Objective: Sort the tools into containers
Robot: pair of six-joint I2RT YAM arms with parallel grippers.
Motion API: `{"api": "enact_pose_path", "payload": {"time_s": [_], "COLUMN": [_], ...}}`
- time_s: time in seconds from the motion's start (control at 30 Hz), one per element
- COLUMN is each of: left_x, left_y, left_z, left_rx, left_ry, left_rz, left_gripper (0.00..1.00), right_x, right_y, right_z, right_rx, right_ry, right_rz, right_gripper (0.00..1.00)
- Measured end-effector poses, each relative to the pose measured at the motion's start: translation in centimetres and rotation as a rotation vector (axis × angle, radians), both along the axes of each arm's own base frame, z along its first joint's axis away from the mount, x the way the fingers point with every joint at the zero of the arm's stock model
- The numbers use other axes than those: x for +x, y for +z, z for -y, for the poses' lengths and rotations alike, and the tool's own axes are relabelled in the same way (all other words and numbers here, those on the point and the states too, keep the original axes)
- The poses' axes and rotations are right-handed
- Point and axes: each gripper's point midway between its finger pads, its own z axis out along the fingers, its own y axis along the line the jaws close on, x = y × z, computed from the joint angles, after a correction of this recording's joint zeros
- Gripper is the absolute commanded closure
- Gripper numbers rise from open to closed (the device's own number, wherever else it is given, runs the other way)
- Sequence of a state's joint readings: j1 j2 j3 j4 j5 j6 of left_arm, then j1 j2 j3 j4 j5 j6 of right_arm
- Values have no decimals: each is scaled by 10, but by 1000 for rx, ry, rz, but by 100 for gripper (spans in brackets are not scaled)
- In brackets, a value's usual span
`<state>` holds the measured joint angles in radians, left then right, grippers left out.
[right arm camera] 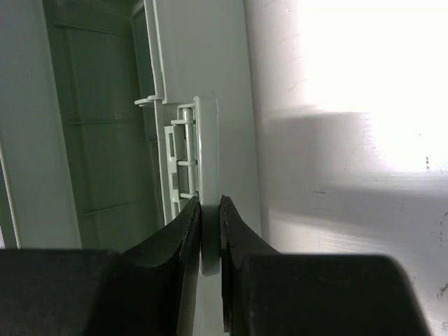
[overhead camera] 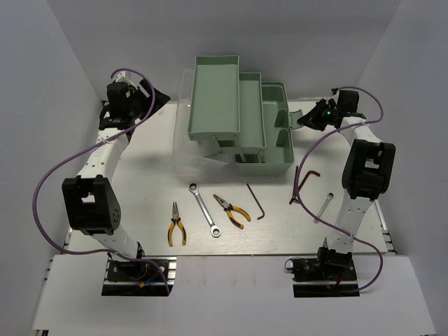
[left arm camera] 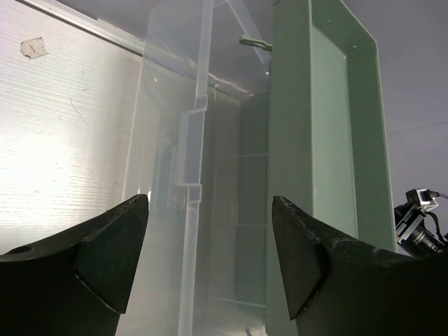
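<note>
The pale green toolbox stands open at the back middle, its fold-out trays raised and its translucent lid swung to the left. My right gripper is shut on the toolbox's front latch, its fingers pinching the flap from both sides. My left gripper is open and empty, facing the lid and top tray. On the table lie two yellow-handled pliers, a long wrench, a short wrench, a black hex key and a dark-red hex key.
White walls close in the table at left, back and right. Purple cables loop from both arms; the right one hangs over the dark-red hex key. The arm bases sit at the near edge.
</note>
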<state>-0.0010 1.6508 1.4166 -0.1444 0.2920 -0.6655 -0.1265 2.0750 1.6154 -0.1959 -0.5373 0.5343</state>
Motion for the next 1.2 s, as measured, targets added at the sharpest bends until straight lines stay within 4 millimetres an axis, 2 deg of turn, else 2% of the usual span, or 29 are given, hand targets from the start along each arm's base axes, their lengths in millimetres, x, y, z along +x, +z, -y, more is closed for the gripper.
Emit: {"api": "enact_pose_path", "payload": {"time_s": [0.13, 0.23, 0.3, 0.33, 0.4, 0.43, 0.53, 0.67, 0.77, 0.9, 0.97, 1.03, 1.07, 1.1, 1.17, 1.2], "left_x": [-7, -21, -34, -42, -57, -66, -94, -125, -135, -144, -149, -153, -155, -156, -158, -158], "left_y": [-2, 3, 13, 21, 42, 53, 81, 93, 80, 43, 23, 8, 2, -3, -13, -17], "left_z": [-2, -5, -9, -11, -16, -18, -24, -28, -30, -31, -31, -31, -31, -30, -28, -27], "left_rx": [14, 42, 67, 84, 110, 121, 145, 159, 165, 173, 178, 178, 177, 173, 170, 167], "left_ry": [-1, 0, 11, 20, 37, 48, 79, 102, 107, 106, 103, 100, 97, 94, 80, 72], "left_rz": [-17, -17, -2, 11, 59, 85, 163, 214, 196, 114, 69, 34, 20, 9, -11, -17], "left_gripper": [18, 17, 15, 15, 12, 12, 12, 11, 11, 12, 18, 26, 43, 51, 63, 73], "right_x": [1, 3, 7, 9, 12, 13, 13, 12, 7, -14, -28, -44, -51, -60, -77, -87], "right_y": [-1, -2, -1, -1, 0, 0, 2, 3, 5, 10, 14, 18, 21, 25, 30, 32], "right_z": [0, -1, -1, -1, -2, -2, -3, -1, 4, 15, 20, 27, 29, 30, 29, 29], "right_rx": [4, 12, 16, 18, 25, 30, 41, 46, 47, 29, 1, -47, -74, -99, -134, -154], "right_ry": [-1, 6, 11, 14, 22, 20, 25, 38, 37, 39, 44, 47, 53, 61, 74, 81], "right_rz": [-1, -2, 3, 5, 7, 6, 7, 13, 13, 9, 15, 23, 36, 47, 65, 77], "right_gripper": [100, 100, 100, 84, 61, 38, 14, 11, 11, 11, 17, 50, 70, 100, 100, 100]}}
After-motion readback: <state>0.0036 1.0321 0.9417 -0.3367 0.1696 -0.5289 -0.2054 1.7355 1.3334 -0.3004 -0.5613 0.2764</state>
